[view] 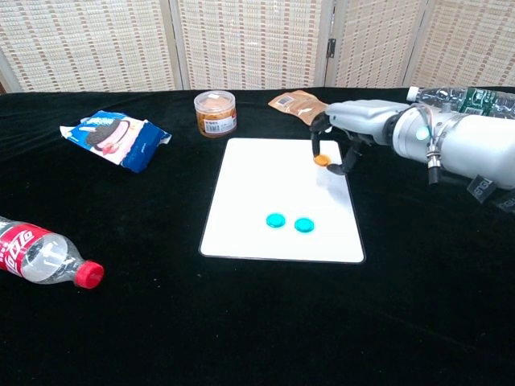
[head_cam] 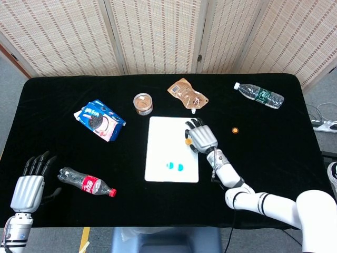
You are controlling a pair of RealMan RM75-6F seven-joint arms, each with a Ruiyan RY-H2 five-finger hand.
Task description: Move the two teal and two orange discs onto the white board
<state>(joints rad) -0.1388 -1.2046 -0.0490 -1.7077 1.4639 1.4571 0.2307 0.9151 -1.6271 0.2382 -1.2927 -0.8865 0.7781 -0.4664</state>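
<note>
Two teal discs [head_cam: 170,166] [head_cam: 180,167] lie side by side on the lower part of the white board [head_cam: 163,137]; the chest view shows the same discs [view: 276,219] [view: 303,225] on the board [view: 265,177]. My right hand [head_cam: 200,137] [view: 354,122] is over the board's right edge and pinches an orange disc [head_cam: 188,141] [view: 322,159] between its fingertips. A second orange disc [head_cam: 235,129] lies on the black cloth to the right of the board. My left hand [head_cam: 29,184] rests at the near left with its fingers spread and holds nothing.
A cola bottle [head_cam: 87,183] [view: 40,257] lies near the left hand. A cookie pack [head_cam: 100,120] lies left of the board; a small jar [head_cam: 142,103] and a brown pouch [head_cam: 187,94] sit behind it. A water bottle [head_cam: 259,95] lies at the far right.
</note>
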